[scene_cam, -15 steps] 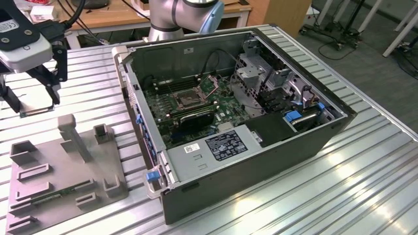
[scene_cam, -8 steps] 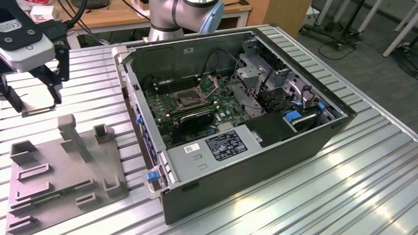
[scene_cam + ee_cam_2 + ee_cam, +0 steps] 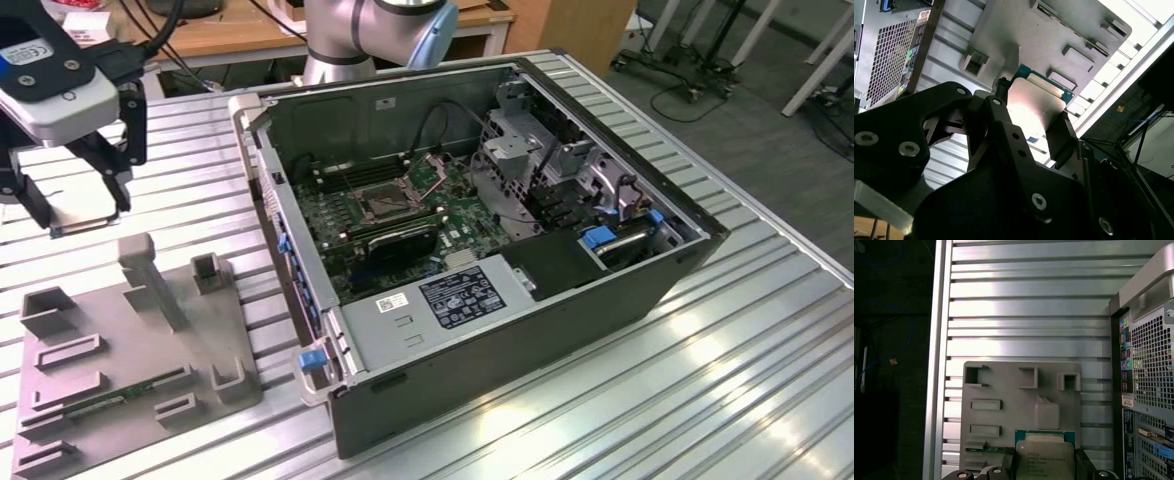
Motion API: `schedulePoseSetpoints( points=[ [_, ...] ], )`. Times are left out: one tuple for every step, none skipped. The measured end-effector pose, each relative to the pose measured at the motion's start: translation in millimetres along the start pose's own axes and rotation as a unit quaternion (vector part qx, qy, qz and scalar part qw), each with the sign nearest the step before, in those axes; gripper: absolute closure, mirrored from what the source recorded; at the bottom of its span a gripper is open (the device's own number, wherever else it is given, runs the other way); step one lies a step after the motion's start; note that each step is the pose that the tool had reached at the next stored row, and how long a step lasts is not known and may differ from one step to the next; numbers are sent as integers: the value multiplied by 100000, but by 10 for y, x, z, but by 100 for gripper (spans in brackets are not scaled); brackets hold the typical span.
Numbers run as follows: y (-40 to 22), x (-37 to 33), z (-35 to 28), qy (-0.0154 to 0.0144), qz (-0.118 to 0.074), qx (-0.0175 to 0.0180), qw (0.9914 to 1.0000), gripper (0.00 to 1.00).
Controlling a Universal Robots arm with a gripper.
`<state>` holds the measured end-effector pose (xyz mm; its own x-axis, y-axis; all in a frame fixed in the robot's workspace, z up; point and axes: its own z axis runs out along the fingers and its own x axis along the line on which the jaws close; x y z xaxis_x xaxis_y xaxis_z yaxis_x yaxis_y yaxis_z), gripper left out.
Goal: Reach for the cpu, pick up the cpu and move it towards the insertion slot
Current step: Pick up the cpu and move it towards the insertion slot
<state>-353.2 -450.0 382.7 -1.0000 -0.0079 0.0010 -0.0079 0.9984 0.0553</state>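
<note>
Pinching the cpu (image 3: 1036, 107) by opposite edges, the fingers (image 3: 118, 180), upper left of the exterior view, hold it clear of the grey tray (image 3: 134, 350); probably light, stiff, fragile.

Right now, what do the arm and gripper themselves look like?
The arm is silver-grey tubing with a light blue joint cap. The gripper has a white-grey body, black cables and black angular fingers with silver screw heads.
</note>
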Motion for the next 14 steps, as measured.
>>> schedulePoseSetpoints(
  points=[
    [0,-4,1,-8,0,-6,100000,45],
    [0,-8,1,-8,1,-6,100000,45],
    [0,-12,0,-4,1,-2,100000,45],
    [0,-15,1,-7,0,-5,100000,45],
    [0,-19,0,-2,0,-1,100000,45],
    [0,-22,0,-3,1,-3,100000,45],
    [0,-26,0,-3,3,-1,100000,45],
    [0,-28,0,-4,2,-2,100000,45],
    [0,-32,0,-3,0,-3,100000,45],
    [0,-34,0,-3,3,-2,100000,45],
    [0,-37,0,-3,1,-2,100000,45],
    [0,-40,0,-4,2,-1,100000,45],
    [0,-42,0,-5,2,-3,100000,45],
    [0,-45,0,-4,1,-2,100000,45]
  ],
)
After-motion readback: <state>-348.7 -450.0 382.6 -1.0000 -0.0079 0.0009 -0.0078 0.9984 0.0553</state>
